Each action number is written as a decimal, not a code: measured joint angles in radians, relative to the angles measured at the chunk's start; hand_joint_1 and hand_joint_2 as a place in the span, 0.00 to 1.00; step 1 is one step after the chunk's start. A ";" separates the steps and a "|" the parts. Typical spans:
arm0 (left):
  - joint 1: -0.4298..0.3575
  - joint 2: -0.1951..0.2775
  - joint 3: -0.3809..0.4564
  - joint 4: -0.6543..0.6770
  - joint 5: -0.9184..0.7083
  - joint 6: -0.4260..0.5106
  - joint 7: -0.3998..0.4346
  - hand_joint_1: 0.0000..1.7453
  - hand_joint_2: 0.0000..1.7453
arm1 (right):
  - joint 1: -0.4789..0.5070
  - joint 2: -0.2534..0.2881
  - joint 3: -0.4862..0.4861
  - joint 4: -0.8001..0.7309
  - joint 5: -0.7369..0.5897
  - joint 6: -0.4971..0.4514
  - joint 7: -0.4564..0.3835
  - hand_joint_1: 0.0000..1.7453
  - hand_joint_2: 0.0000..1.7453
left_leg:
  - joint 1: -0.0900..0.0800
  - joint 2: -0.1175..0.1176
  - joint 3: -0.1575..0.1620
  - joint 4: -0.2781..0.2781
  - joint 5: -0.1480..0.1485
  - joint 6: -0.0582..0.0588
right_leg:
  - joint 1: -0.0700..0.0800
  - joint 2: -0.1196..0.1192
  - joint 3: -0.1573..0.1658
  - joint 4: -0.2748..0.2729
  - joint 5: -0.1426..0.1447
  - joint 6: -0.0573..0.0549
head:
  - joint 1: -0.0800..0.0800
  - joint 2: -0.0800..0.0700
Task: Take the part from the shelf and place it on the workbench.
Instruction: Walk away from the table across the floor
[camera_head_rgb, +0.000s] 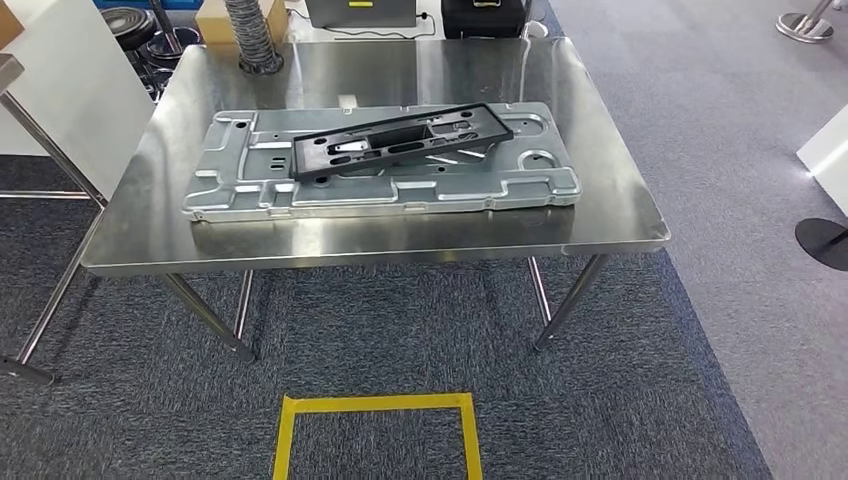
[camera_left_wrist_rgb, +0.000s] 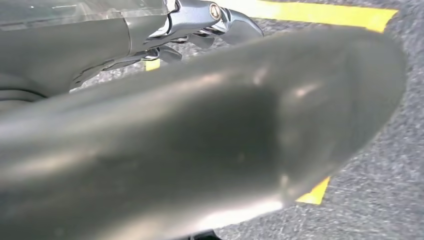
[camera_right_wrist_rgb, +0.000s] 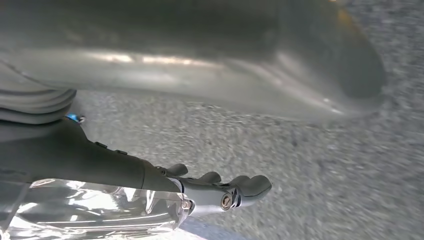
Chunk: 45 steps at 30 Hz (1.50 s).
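The black part lies on a grey metal panel on the steel desk, well ahead of both my hands and touched by neither. My left hand hangs over the grey carpet close to yellow floor tape, fingers loosely curved and apart with nothing in them. My right hand hangs over the carpet as well, fingers slightly bent, spread and holding nothing.
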 joint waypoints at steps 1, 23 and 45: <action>0.000 -0.001 0.000 0.000 0.000 -0.002 0.001 0.00 0.00 | 0.000 0.000 0.000 0.002 0.002 0.000 0.008 0.00 0.00 | 0.000 0.000 -0.015 0.007 0.007 -0.002 | -0.001 0.000 0.031 -0.027 0.026 0.000 | 0.000 0.000; -0.002 -0.018 0.000 0.000 0.010 0.018 0.023 0.00 0.00 | -0.007 -0.008 0.002 0.019 0.032 0.043 0.036 0.00 0.00 | 0.005 -0.011 0.082 0.002 -0.081 -0.032 | 0.006 -0.004 0.061 -0.289 0.185 -0.021 | -0.003 0.000; 0.001 0.024 0.001 0.001 0.009 0.031 0.002 0.00 0.00 | -0.038 0.035 0.030 0.046 0.061 0.061 0.042 0.00 0.00 | 0.008 -0.009 -0.136 0.299 -0.150 -0.057 | 0.010 -0.010 0.144 -0.333 0.134 -0.063 | -0.002 0.000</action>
